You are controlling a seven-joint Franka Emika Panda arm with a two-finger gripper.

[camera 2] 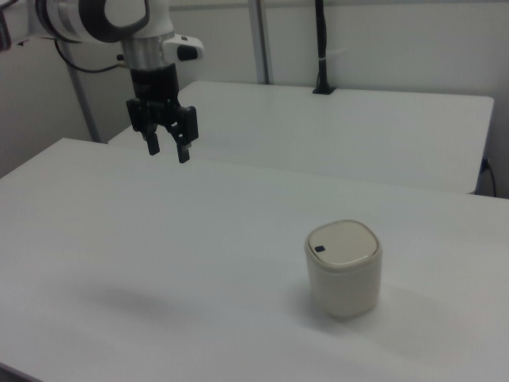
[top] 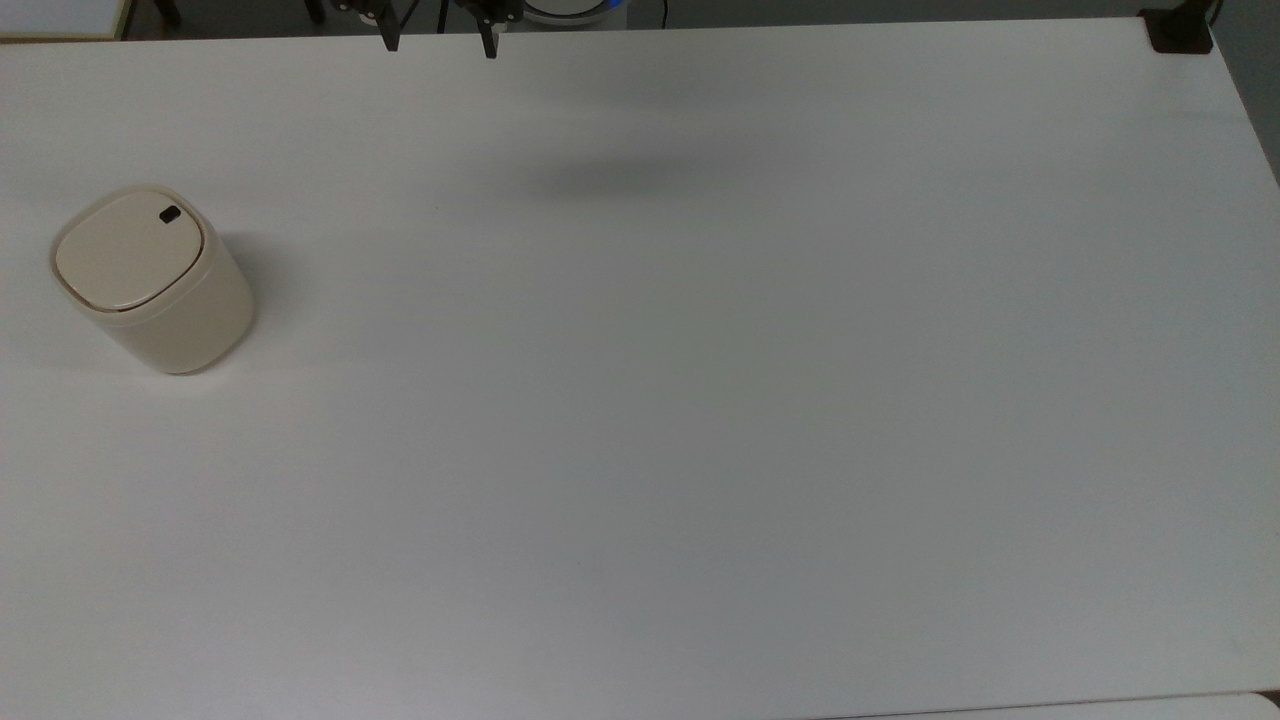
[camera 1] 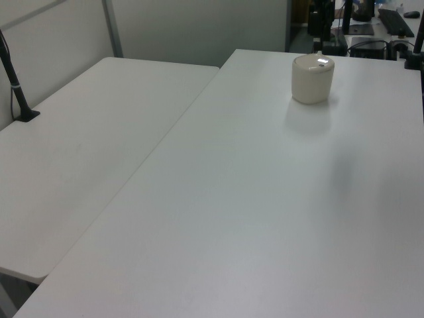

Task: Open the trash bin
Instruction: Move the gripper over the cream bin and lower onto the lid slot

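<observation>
Jaws spread apart and empty on gripper [camera 2: 167, 148], high above table [camera 2: 159, 263], well apart from bin [camera 2: 343, 269]; lid [top: 128, 251] shut, button [top: 170, 214] untouched.

White arm links [camera 2: 103, 16] with rounded glossy housings and dark grey joint rings. Silver-grey cylindrical wrist section [camera 2: 148, 56] below. Small white side module with a dark tip. Black cable behind the arm. Black gripper [camera 2: 168, 151] with two blocky black fingers [camera 2: 184, 148].
</observation>
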